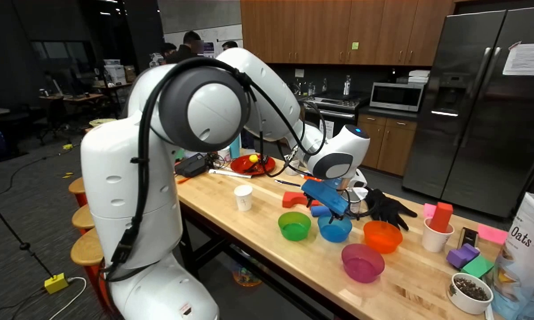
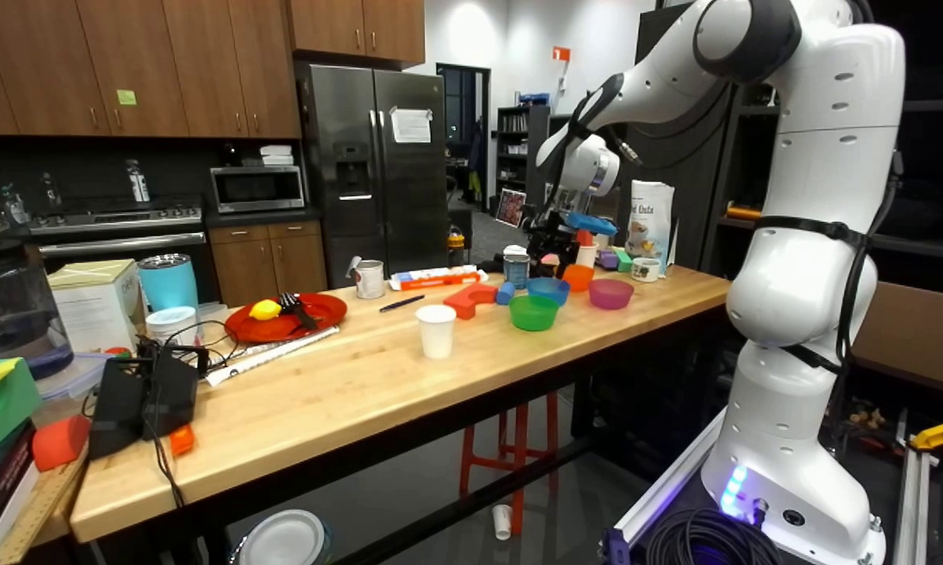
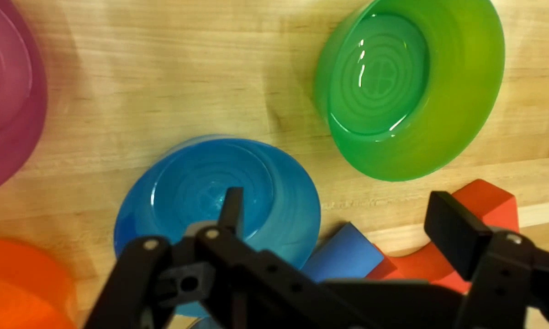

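Wrist view: jaws wide apart, nothing held, entering from the bottom; one fingertip (image 3: 232,208) over the inside of the blue bowl (image 3: 201,173), the other over the red block (image 3: 489,201), blue cylinder (image 3: 345,255) lying below the gap. Narrow strip of bench (image 3: 274,109) shows between blue rim and green bowl (image 3: 411,91), wider stretch toward magenta bowl (image 3: 9,100) at picture left; orange bowl (image 3: 23,288) cut off lower left

In an exterior view: blue bowl sits on the bench under the jaws, green and orange either side, magenta in front; black glove (image 1: 388,208) just behind orange, tight there. Can't tell if fingertip touches the rim

In an exterior view: white cup (image 2: 437,333) upright near the front edge, wood between it and green bowl; red plate (image 2: 328,309) well apart at picture left; robot arm (image 2: 832,173) reaches over the bench from picture right
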Robot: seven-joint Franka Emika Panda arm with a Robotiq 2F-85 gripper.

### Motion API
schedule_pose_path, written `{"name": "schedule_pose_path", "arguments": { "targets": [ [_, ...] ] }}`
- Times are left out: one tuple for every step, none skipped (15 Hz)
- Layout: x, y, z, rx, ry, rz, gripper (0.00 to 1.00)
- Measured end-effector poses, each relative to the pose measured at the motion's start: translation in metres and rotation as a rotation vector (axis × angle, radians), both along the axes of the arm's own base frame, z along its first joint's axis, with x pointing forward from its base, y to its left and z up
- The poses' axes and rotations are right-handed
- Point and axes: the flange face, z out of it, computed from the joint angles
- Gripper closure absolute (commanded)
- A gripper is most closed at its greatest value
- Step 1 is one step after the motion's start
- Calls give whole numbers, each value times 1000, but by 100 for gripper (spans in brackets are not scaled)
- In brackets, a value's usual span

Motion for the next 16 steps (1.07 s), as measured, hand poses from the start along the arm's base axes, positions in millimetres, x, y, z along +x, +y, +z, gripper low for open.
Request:
{"name": "schedule_pose_path", "arguments": {
  "targets": [
    [4,-3,-5,7,12,-4,0],
    [7,-6,-8,11,23,-8,0],
    [9,-9,-10,14,31,-11,8],
    [11,-12,-12,17,38,-14,14],
    [14,-15,-13,19,43,-16,20],
    [16,-17,-13,23,49,-17,23],
    [18,-19,-14,26,55,-16,26],
    [21,-19,-16,29,61,-15,23],
    [24,-20,-17,32,67,-12,25],
    [26,-20,-19,35,72,-9,26],
    [29,-20,-21,38,78,-6,28],
    [32,-20,-23,41,83,-3,28],
    [34,-20,-25,43,88,-1,31],
    [36,-20,-26,46,92,1,35],
    [38,-20,-28,48,97,4,55],
    [40,-20,-30,51,102,6,55]
  ]
}}
